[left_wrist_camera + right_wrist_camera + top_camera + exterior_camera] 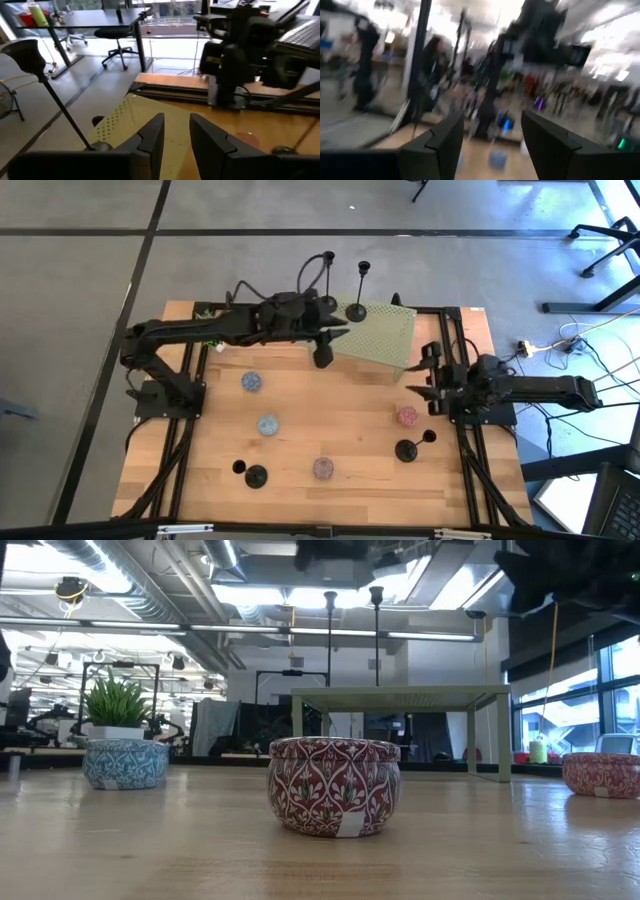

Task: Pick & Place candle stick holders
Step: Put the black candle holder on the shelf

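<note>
We see two candle stick holders standing on the green perforated platform [385,335] at 1 o'clock from the table's centre: one holder [357,310] near its 9 o'clock edge and a second holder [329,258] just beside it, to its right. Two more wait on the wooden table [200,470]. A third holder [255,476] is at 7 o'clock and a fourth holder [406,450] is at 4 o'clock, just beside a red tin [407,416].

The left gripper [322,358] hovers at the platform's 8 o'clock corner, its fingers parted only narrowly and holding nothing. The right gripper [418,373] sits at 3 o'clock near the platform's other corner, spread wide and empty.

As we judge it, the main danger is to the pair already placed. They are tall and slim on small bases, and the left arm is close to them, so a careless swing away could clip a stem and topple one or both.

When we go for the fourth holder, the wide right gripper may nudge the red tin or knock the holder's base sideways. A pinch on so thin a stem may also let it swing or slip in transit. It could then land tilted, or catch its base on the platform's rim.
</note>
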You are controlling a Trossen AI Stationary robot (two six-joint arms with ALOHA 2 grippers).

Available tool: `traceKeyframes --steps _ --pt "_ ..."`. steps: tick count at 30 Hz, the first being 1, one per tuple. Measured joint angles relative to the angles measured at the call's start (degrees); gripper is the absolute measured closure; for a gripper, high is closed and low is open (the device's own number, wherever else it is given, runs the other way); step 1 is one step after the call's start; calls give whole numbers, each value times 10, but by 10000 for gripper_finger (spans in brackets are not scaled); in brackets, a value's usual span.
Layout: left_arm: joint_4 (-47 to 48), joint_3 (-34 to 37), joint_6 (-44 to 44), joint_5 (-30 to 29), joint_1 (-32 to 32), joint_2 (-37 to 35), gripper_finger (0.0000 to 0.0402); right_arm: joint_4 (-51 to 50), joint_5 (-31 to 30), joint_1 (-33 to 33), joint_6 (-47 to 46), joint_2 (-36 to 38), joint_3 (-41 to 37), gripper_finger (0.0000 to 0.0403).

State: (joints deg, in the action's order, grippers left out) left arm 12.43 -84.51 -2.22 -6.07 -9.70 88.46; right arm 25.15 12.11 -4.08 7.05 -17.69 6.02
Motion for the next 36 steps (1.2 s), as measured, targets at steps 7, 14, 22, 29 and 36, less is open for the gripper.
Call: traceKeyframes --steps 7,14,22,29,36 --pt "101 0 1 -3 55 -66 313 -265 52 3 -7 0 81 200" --pt "155 0 30 -32 102 -99 313 -401 62 18 -9 0 127 200" --pt "173 0 30 -34 136 -97 313 -502 111 56 -212 0 136 200" --pt "174 0 28 -34 149 -92 313 -535 146 99 -196 0 136 199" --pt "174 0 9 -33 161 -92 313 -546 158 136 -195 0 136 199"
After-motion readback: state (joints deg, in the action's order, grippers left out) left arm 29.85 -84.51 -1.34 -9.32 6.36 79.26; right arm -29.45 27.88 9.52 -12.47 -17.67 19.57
